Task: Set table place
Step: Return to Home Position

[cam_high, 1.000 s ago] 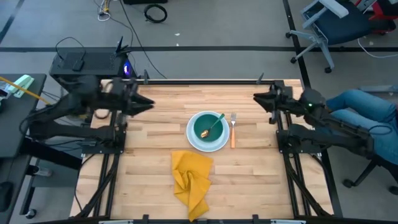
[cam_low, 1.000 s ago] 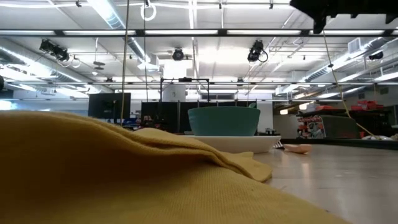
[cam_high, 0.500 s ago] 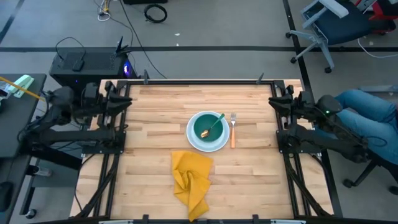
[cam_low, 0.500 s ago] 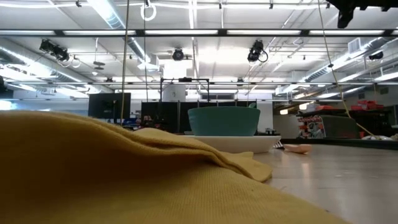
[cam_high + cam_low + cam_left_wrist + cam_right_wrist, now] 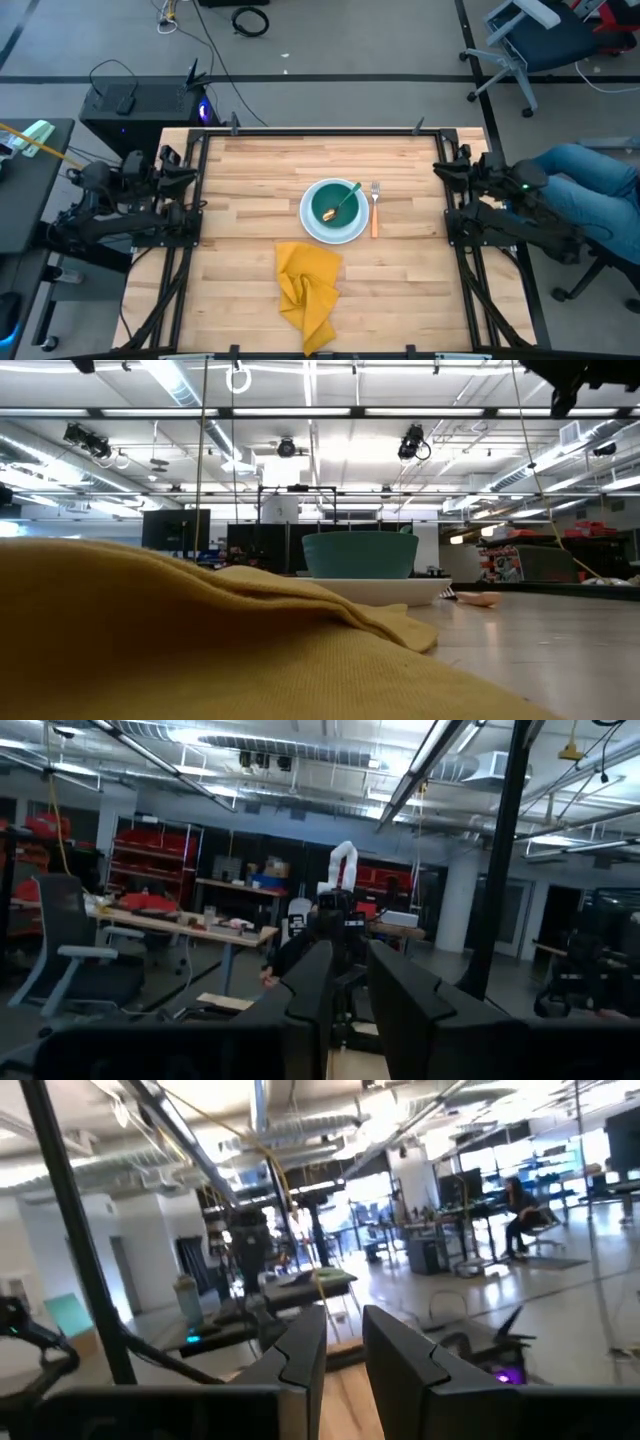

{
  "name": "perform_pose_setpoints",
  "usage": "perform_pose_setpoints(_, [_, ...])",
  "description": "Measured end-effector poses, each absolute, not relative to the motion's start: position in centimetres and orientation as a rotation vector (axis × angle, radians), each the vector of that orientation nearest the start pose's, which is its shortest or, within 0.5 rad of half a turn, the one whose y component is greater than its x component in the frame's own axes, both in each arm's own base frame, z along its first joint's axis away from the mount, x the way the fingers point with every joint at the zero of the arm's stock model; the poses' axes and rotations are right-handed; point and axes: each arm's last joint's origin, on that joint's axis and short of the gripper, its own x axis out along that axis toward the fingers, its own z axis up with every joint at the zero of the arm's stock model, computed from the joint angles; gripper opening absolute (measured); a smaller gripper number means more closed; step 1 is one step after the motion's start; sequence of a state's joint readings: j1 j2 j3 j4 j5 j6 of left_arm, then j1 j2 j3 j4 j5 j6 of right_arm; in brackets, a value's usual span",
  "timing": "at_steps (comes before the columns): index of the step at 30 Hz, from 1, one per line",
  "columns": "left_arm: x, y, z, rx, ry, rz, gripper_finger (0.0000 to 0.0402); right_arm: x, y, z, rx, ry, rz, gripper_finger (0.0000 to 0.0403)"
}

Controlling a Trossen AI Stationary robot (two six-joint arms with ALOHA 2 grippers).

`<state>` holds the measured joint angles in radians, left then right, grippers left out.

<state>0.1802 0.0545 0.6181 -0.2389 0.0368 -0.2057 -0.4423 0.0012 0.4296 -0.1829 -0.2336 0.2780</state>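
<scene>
**Operator:** State of each end effector?

**Technician:** The left end effector (image 5: 188,168) sits over the worktop's rail, well apart from the plate (image 5: 309,228). Its fingers (image 5: 312,982) are drawn together with only a slit between them, and they hold nothing. The right end effector (image 5: 446,172) sits over the opposite rail in the same condition, fingers (image 5: 300,1348) together and empty. Both are clear of the setting.

**Operator:** Where is the worktop (image 5: 250,190), and how does it handle?

**Technician:** It lies between the two arms, under the plate. Judged heavy and rigid; it is a bearing surface, not a thing to grasp. The wood looks smooth, so flat pieces may slide on it.

**Operator:** And the pieces on it?

**Technician:**
- The bowl (image 5: 322,200) stands on the plate. Both are judged hard and breakable; take either by the rim.
- The spoon (image 5: 345,202) lies in the bowl, with its handle leaning on the rim toward the right arm.
- The fork (image 5: 374,208) lies just beside the plate on the right arm's side. It is thin and low; pinch it across the handle.
- The cloth (image 5: 308,287) lies crumpled at the plate's edge. It is soft and limp. Contact with the plate cannot be confirmed.

**Operator:** Obstructions?

**Technician:** Nothing stands between either arm and the plate. A seated person's leg (image 5: 585,172) lies beyond the right arm, off the worktop.
</scene>
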Motion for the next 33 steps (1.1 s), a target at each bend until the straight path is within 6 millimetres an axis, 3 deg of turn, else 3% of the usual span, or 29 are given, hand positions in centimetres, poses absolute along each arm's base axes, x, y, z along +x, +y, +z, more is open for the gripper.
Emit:
perform_pose_setpoints(3, [2.3, 0.3, 31.7, -0.185, -0.333, 0.106, 0.0076, 5.6, -1.8, 26.8, 0.218, -0.267, -0.149, 0.0077])
perform_pose_setpoints(9, [4.3, 0.7, 29.3, -0.199, -0.292, 0.115, 0.0082, 7.2, -2.6, 23.7, 0.248, -0.270, -0.141, 0.0077])
perform_pose_setpoints(17, [7.6, 1.3, 23.7, -0.202, -0.231, 0.138, 0.0075, 8.6, -3.2, 19.5, 0.277, -0.186, -0.129, 0.0077])
perform_pose_setpoints(22, [8.6, 1.6, 21.2, -0.209, -0.188, 0.177, 0.0074, 9.0, -3.3, 17.2, 0.259, -0.090, -0.131, 0.0077])
perform_pose_setpoints(33, [9.5, 1.9, 17.3, -0.225, -0.076, 0.233, 0.0084, 9.7, -2.6, 16.8, 0.201, 0.000, -0.042, 0.0077])
